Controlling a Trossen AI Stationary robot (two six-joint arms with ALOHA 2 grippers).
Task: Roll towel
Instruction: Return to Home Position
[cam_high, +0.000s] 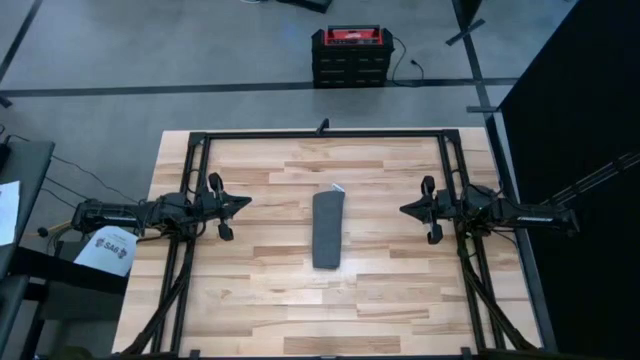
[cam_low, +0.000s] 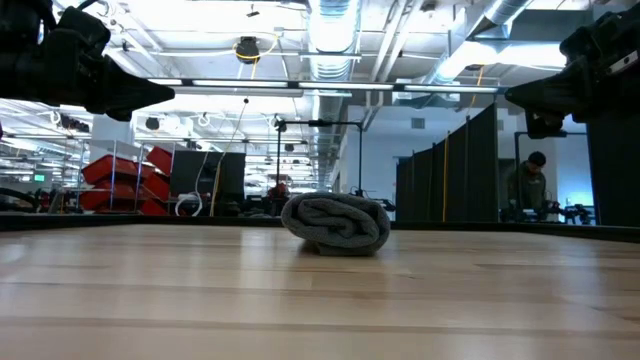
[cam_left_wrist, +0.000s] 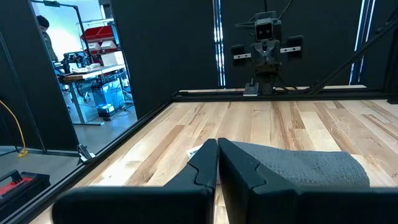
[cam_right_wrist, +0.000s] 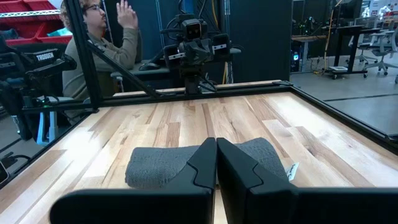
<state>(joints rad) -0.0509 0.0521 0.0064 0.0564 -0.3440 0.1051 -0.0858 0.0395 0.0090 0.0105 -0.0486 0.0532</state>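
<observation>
- Towel (cam_high: 327, 229) at the centre of the table (cam_high: 250, 300) in the high view, midway between the 2 grippers and well apart from both.
- Centre left of the frame, the left gripper (cam_high: 245, 203); centre right, the right gripper (cam_high: 405, 209). Both are raised off the wood and point at the towel, fingers pressed together and gripping nothing.
- Cloth is dark grey, rolled into 1 long bundle running top to bottom, with a small white tag (cam_high: 337, 187) at its upper end.
- Top centre, a red and black case (cam_high: 350, 50) on the floor; in the right wrist view, upper left, a person (cam_right_wrist: 106, 56) beyond the table.
</observation>
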